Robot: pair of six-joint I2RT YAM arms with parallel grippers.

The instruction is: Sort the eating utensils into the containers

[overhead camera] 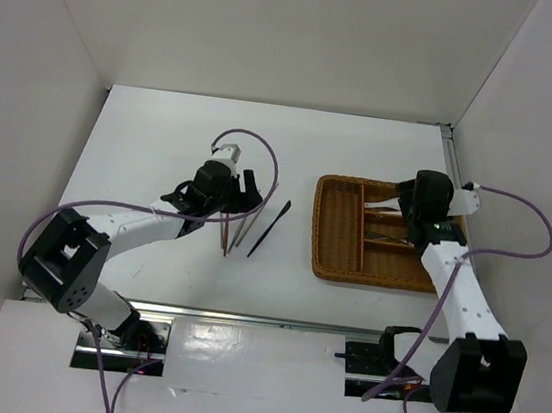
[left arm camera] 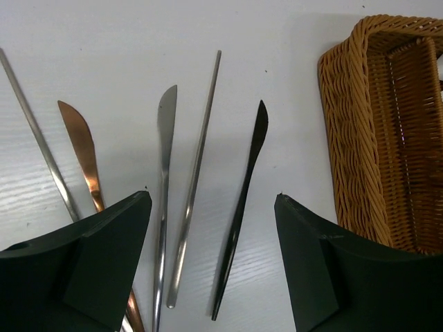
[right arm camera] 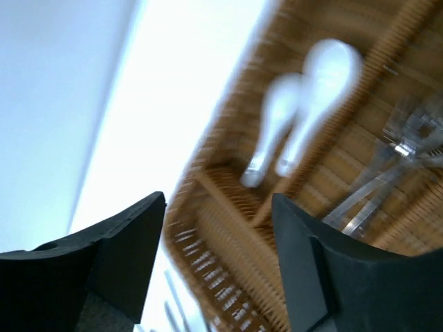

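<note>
fingers of the left gripper [left arm camera: 213,200] stand wide apart and released, clamping nothing, low over the white table [left arm camera: 297,83]. three slim pieces lie on the table in the gap between them and reach out ahead of the fingertips. a silver knife [left arm camera: 165,159] is nearest the left finger, a metal chopstick [left arm camera: 199,152] lies just beside it, and a black knife [left arm camera: 246,194] lies nearer the right finger, apart from both. on the left finger's outer side a copper-coloured knife [left arm camera: 83,155] runs in under that finger, and a second metal chopstick [left arm camera: 34,131] lies further out. past the right finger sits the wicker tray [left arm camera: 346,117], its near corner close to that finger and apart from the black knife.

the right gripper [right arm camera: 218,197] hangs over the tray with its fingers parted and nothing between them; its view is blurred. ahead of its fingertips two white spoons [right arm camera: 332,66] lie side by side in one compartment, bowls away from the hand. across a woven divider, toward the right finger's side, clear or silvery forks [right arm camera: 408,131] lie in the next compartment; i cannot tell how many.
</note>
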